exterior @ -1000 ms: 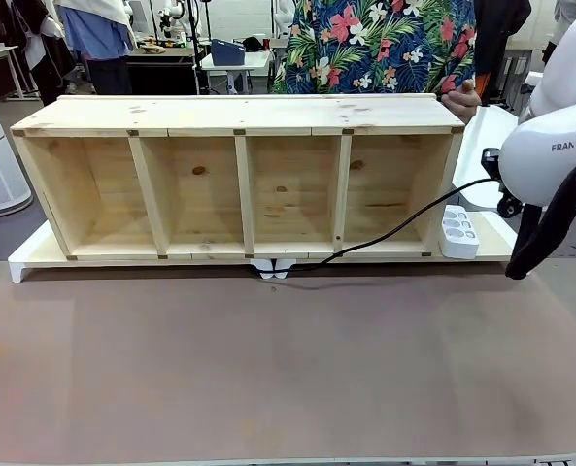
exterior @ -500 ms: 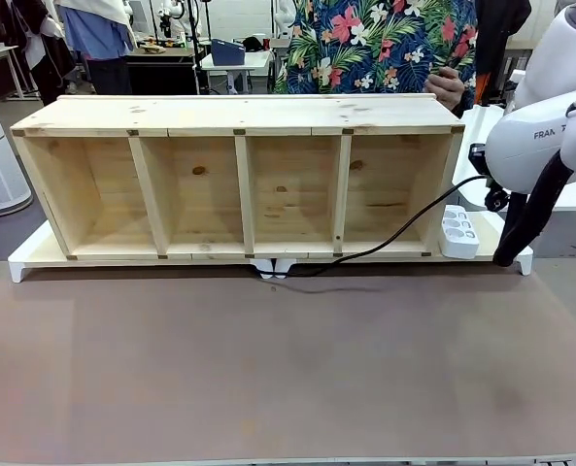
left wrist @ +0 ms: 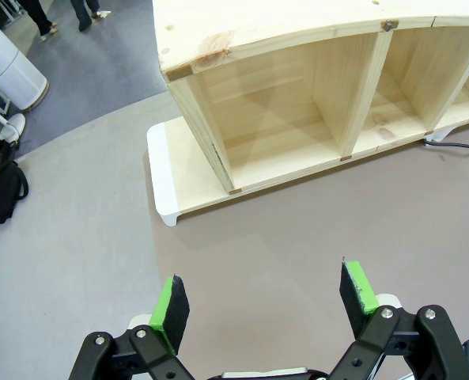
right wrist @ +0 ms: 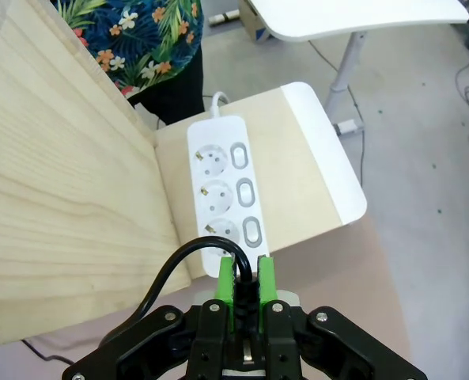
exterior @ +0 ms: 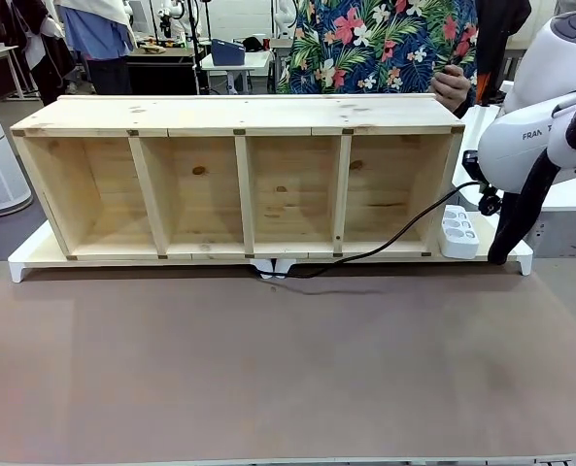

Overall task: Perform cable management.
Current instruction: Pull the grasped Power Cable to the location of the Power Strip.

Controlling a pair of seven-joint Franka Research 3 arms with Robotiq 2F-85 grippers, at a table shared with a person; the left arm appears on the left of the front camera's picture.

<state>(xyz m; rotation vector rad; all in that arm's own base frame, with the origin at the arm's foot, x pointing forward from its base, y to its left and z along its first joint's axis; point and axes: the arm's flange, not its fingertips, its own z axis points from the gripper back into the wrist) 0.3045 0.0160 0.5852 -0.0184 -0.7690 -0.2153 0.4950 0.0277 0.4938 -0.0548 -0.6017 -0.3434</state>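
The cable (exterior: 394, 240) is a thin black cord. It runs from under the shelf's front middle, across the rightmost compartment, up to my right arm (exterior: 535, 136). In the right wrist view my right gripper (right wrist: 245, 283) is shut on the cable's plug end, and the cord (right wrist: 168, 264) loops off to the left. The gripper hangs just above the nearest socket of the white power strip (right wrist: 222, 182). My left gripper (left wrist: 264, 297) is open over the brown table with nothing between its green pads (left wrist: 171, 305).
The wooden shelf (exterior: 239, 115) with several open compartments lies on a white-edged board (exterior: 25, 260) at the table's far side. The power strip (exterior: 459, 231) rests on the board's right end. A person in a flowered shirt (exterior: 385, 44) stands behind the shelf. The brown table's (exterior: 288, 369) near half is bare.
My right arm has moved left and closer to the power strip, carrying the cable end with it. The person's hand has risen from the shelf's back right corner.
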